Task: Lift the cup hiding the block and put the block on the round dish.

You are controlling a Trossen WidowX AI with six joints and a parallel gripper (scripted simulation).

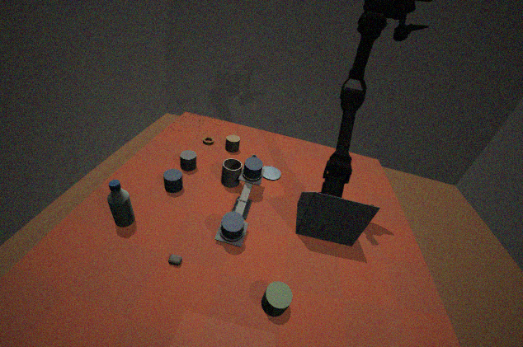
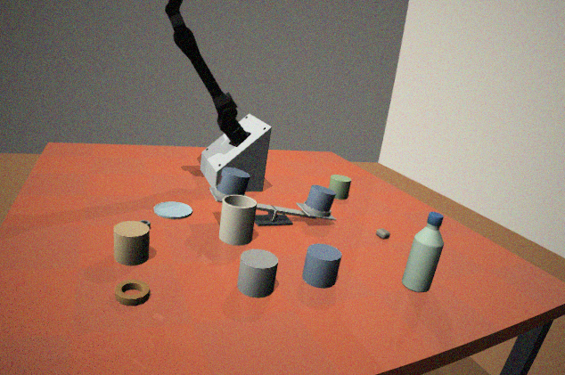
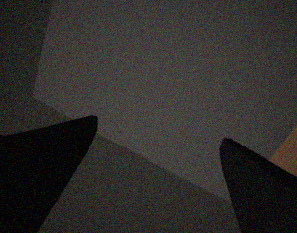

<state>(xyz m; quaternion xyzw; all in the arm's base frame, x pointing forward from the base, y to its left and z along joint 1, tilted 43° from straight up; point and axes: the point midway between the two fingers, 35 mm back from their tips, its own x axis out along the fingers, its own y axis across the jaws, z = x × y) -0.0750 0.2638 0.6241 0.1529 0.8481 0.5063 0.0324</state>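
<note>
A small balance (image 1: 244, 200) (image 2: 279, 210) stands mid-table with two identical blue cups on its ends. One cup (image 1: 253, 166) (image 2: 233, 180) is on the end near the robot base. The other cup (image 1: 233, 224) (image 2: 320, 198) is on the far end, and its plate looks tilted. No block is in view. The round pale-blue dish (image 1: 270, 172) (image 2: 172, 209) lies flat beside the first cup. My gripper (image 1: 427, 12) (image 3: 159, 133) is open and empty, raised high above the table, and the wrist view shows only wall and a bit of brown floor. It is out of frame in the exterior view.
An open beige tube (image 1: 231, 171) (image 2: 237, 218) stands right beside the balance and dish. Around are a blue cylinder (image 1: 172, 180) (image 2: 322, 264), grey cylinder (image 1: 187, 160) (image 2: 257, 272), tan cylinder (image 1: 232, 143) (image 2: 130, 241), ring (image 1: 207, 138) (image 2: 132, 296), bottle (image 1: 120, 203) (image 2: 422, 254), green cylinder (image 1: 277, 297) (image 2: 339, 185), small grey lump (image 1: 175, 259) (image 2: 382, 233).
</note>
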